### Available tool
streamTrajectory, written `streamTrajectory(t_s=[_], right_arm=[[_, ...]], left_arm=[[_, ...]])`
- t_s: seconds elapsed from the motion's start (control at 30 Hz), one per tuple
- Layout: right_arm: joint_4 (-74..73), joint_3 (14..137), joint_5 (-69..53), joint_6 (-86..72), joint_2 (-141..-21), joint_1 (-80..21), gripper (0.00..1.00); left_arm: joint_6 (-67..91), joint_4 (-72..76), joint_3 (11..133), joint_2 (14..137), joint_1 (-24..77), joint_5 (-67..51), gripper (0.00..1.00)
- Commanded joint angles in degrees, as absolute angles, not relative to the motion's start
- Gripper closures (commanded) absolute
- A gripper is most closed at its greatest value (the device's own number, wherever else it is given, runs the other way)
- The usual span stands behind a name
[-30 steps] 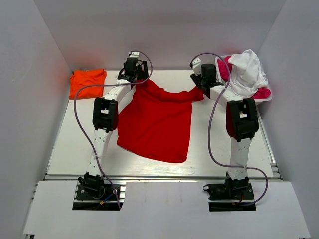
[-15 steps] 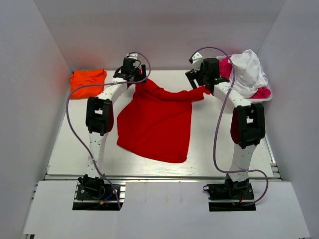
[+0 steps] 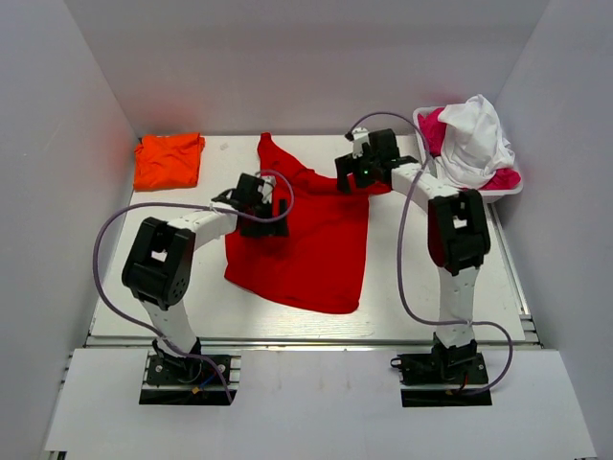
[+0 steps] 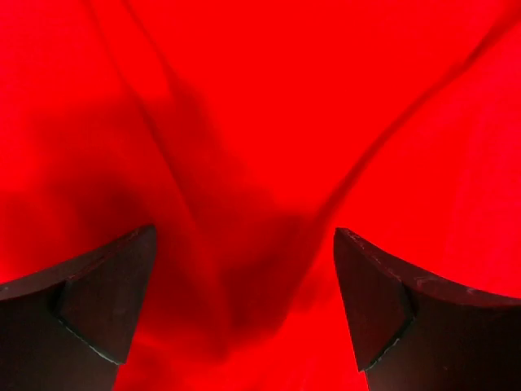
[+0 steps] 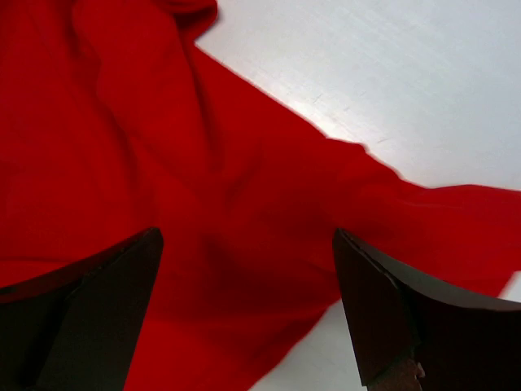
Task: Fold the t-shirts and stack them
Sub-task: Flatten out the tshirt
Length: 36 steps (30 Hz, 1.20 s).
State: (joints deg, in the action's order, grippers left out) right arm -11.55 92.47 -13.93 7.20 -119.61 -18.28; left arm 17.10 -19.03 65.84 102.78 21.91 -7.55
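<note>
- Though seemingly folded at ten o'clock, unstacked: orange t-shirt [image 3: 169,159].
- Sprawled creased at centre, folding not begun: red t-shirt [image 3: 306,235].
- Spread wide, gripping nothing, over red cloth: left gripper [image 3: 259,204] at nine o'clock, right gripper [image 3: 361,171] at one.

The white worktop [image 3: 144,278] carries three things. A red t-shirt [image 3: 306,240] lies spread open over its middle, creased and a little askew. One sleeve reaches to the far edge and the other points toward the right edge, while the hem lies slanted, short of the near edge. An orange t-shirt [image 3: 169,160] sits folded into a compact block in the far left corner, well apart from the red one. A white container [image 3: 514,189] stands in the far right corner, heaped with white and pink cloth. Bare worktop shows along the left, right and near edges.
</note>
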Motion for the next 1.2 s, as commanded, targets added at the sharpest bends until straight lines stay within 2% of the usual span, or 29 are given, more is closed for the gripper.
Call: streamTrajectory(t_s=[0.0,0.17,0.3,0.37,0.4,0.5,0.53,0.57,0.67,0.8,0.97,1.1,1.17], right_arm=[[-14.32,97.11,-14.24,2.46,-123.99,-19.07,0.10],[-15.56,96.42,-11.42,-1.21,-126.03,-19.25,0.10],[-14.24,91.15,-12.22,-3.34,-124.63,-19.42,0.10],[-11.70,83.64,-13.09,-5.26,-120.26,-19.51,0.10],[-11.69,83.58,-13.10,-5.27,-120.23,-19.42,0.10],[-7.83,72.71,-15.01,-8.44,-114.02,-19.68,0.10],[-5.13,65.29,-15.46,-10.61,-112.52,-19.95,0.10],[-2.92,62.87,-16.95,-11.33,-107.98,-19.95,0.10],[2.25,51.79,-18.36,-16.08,-99.81,-22.05,0.10],[4.48,40.45,-19.78,-18.72,-89.67,-25.39,0.10],[0.89,40.68,-14.16,-16.79,-82.01,-26.98,0.10],[-3.16,45.42,-10.73,-14.68,-80.51,-26.90,0.10],[-5.53,47.19,-10.55,-14.33,-79.55,-26.98,0.10]], left_arm=[[20.56,-18.63,61.02,100.64,23.12,-12.39,0.00],[21.97,-19.86,56.17,98.27,23.73,-8.62,0.00],[25.39,-24.07,56.16,97.73,22.59,-1.60,0.00],[27.41,-28.27,59.13,100.80,21.97,9.43,0.00],[27.42,-29.26,60.19,100.81,21.97,9.49,0.00],[27.42,-29.27,64.24,104.32,20.66,17.90,0.00],[27.42,-29.27,65.64,105.54,20.13,18.45,0.00],[27.42,-29.27,69.13,106.86,19.43,19.15,0.00],[25.15,-29.27,76.95,112.92,18.81,18.63,0.00],[18.91,-25.93,88.57,121.62,18.28,12.15,0.00],[14.07,-30.15,105.62,129.81,18.81,8.01,0.00],[13.54,-28.92,106.17,126.84,18.81,5.54,0.00],[13.54,-30.41,103.81,122.19,18.81,8.24,0.00]])
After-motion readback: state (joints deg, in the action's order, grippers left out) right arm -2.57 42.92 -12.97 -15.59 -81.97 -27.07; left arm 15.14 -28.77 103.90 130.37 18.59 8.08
